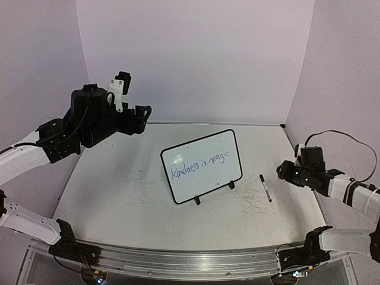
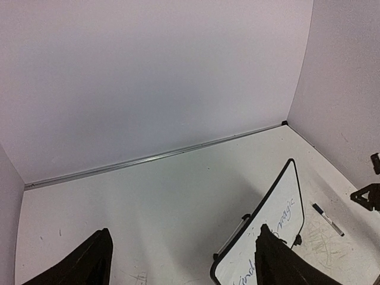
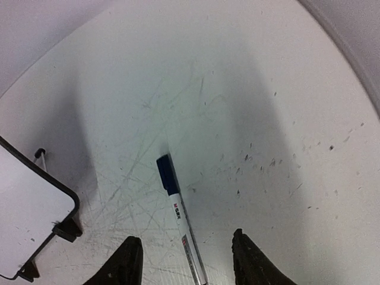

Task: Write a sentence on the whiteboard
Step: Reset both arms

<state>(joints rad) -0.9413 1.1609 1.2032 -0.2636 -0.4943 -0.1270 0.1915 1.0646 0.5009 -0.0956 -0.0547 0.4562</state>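
- Pale lilac walls close in a scuffed white table point(image 1: 119, 202).
- The whiteboard point(image 1: 202, 166) stands on its two black feet near the middle of the table, turned at a slant.
- The sentence point(image 1: 200, 164), in thin blue handwriting, reads "Kindness is magic" and rises towards the right.
- A marker point(image 1: 265, 187) with a blue cap lies flat on the table just right of the board, not touching it.
- My left gripper point(image 2: 184, 264) hangs high over the back left of the table, fingers spread wide, holding nothing.
- My right gripper point(image 1: 282, 172) sits near the marker, fingers point(image 3: 127, 261) parted and empty; the marker rests free on the table.
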